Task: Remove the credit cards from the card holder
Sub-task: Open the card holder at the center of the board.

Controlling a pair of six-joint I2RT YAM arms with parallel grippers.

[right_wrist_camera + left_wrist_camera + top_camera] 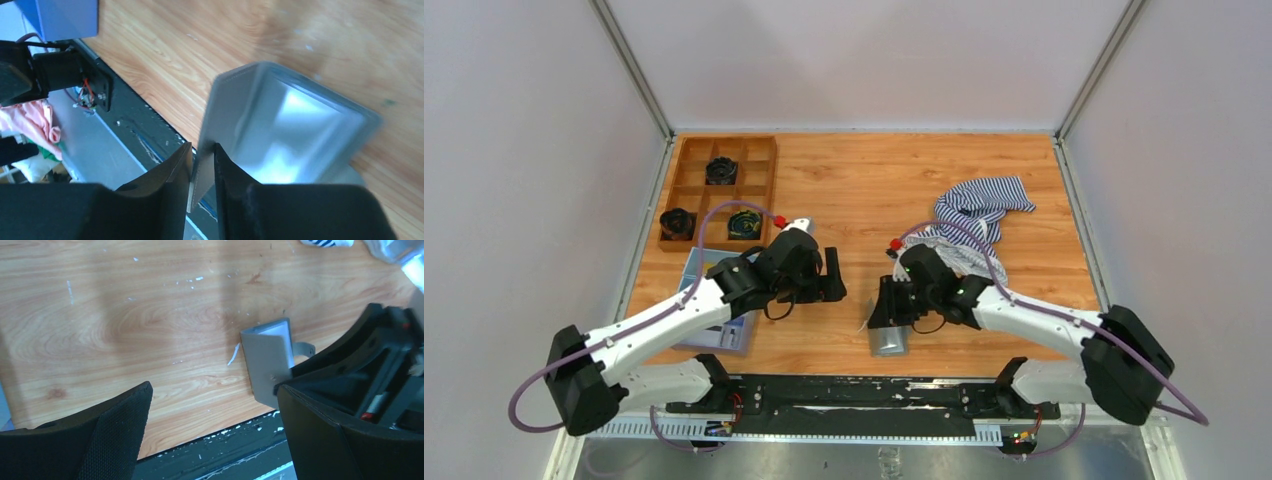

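— card holder (280, 125) sits near the front edge of the table (864, 190). it is spread open, with one flap loose between our right gripper's fingers.
— so those fingers are clenched on the flap?
— no, slightly apart and opening, with the thin flap between them. the rest of the holder seems to rest on the wood, pale lining showing. our left gripper (214, 387) is spread wide and grasps nothing. it hovers near the holder, on its left.
— do we see the cards?
— no. the lining is blurred in the right wrist view, and we cannot make out a card or a pocket edge. we see none lying on the table either.
— which step do we reckon we're on?
— we judge it the opening step: the holder is spread open and no card is drawn yet.
— and next?
— we'd close the right fingers on the flap so the holder cannot fold. then we'd bring the left fingers over the pocket and narrow them onto a card's thin edge. that calls for a shallow approach and a light close, since a push could slide so light a holder or tug it from our pinch.
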